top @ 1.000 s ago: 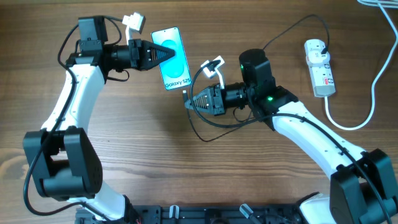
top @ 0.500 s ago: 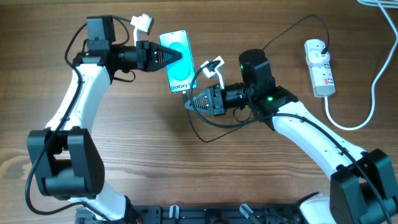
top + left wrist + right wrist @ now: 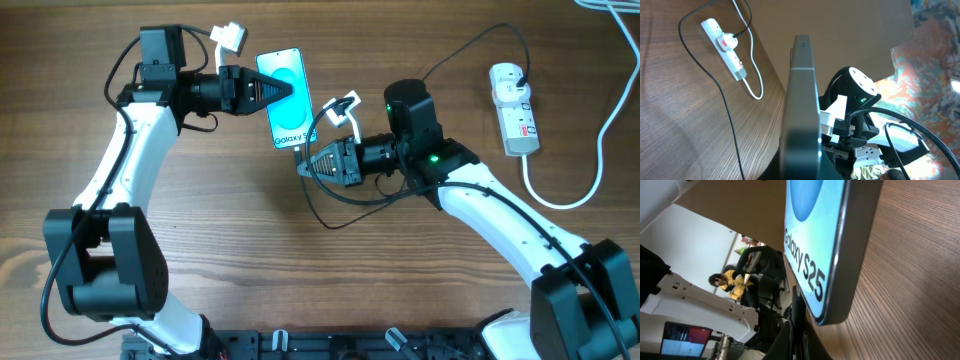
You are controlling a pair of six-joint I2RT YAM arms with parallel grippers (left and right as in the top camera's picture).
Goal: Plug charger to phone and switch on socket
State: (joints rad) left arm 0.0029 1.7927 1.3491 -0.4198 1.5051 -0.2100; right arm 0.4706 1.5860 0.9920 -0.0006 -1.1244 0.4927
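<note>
The phone [image 3: 283, 95], with a teal screen and "Galaxy S25" on its white band, is held above the table by my left gripper [image 3: 266, 92], which is shut on its left edge. My right gripper [image 3: 304, 163] is shut on the charger [image 3: 299, 153] just below the phone's bottom edge. In the right wrist view the charger's end [image 3: 798, 311] rises to the phone [image 3: 822, 240]; I cannot tell whether it is inserted. The left wrist view shows the phone edge-on [image 3: 801, 100]. The socket [image 3: 513, 108] lies at the far right, with the black cable plugged into it.
The black cable loops on the wood below my right gripper [image 3: 330, 215]. A thick white cord [image 3: 600, 140] trails from the socket to the right edge. The left wrist view shows the socket [image 3: 725, 47] and the cable [image 3: 725, 105] on the table.
My left gripper carried the phone to the right, closer to my right gripper and the charger end, then held still. The right arm has not moved.
</note>
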